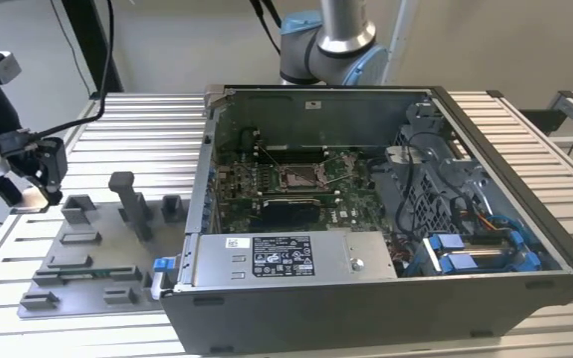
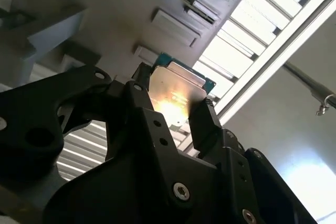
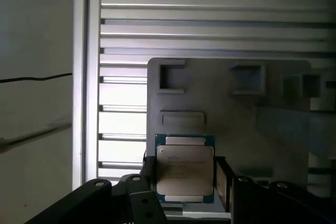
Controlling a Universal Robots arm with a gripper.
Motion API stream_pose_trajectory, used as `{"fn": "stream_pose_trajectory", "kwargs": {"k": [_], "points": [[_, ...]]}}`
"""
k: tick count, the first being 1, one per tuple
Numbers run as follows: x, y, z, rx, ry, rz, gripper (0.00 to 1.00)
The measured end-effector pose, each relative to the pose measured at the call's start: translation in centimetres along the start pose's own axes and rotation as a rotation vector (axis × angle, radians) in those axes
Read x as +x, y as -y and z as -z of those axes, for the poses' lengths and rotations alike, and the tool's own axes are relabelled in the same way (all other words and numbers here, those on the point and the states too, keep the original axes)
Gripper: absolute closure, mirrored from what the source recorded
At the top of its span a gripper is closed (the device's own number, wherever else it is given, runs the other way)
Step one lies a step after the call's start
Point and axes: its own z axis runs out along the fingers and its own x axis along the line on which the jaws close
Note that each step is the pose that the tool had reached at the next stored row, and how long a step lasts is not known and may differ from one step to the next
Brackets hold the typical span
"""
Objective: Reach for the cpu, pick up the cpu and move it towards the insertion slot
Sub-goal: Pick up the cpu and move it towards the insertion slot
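Just beyond cpu (image 3: 185, 169), grey fixture tray (image 3: 226, 114)

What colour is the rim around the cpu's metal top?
Blue-green, framing the silvery top of the cpu; it shows best in the first wrist view.

So the gripper (image 2: 173, 102) has the cpu (image 2: 176, 90) pinched edge to edge between its two black fingers (image 2: 207, 121), silvery lid catching a hot glare. Behind it sits the grey fixture tray (image 2: 105, 3) with raised blocks, on the ribbed metal table (image 2: 252, 30).
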Motion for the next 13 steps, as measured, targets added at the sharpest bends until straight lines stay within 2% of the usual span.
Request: {"fn": "stream_pose_trajectory", "kwargs": {"k": [13], "points": [[0.05, -0.25, 5.90, 0.0001, -0.0001, 0.000, 1.00]]}}
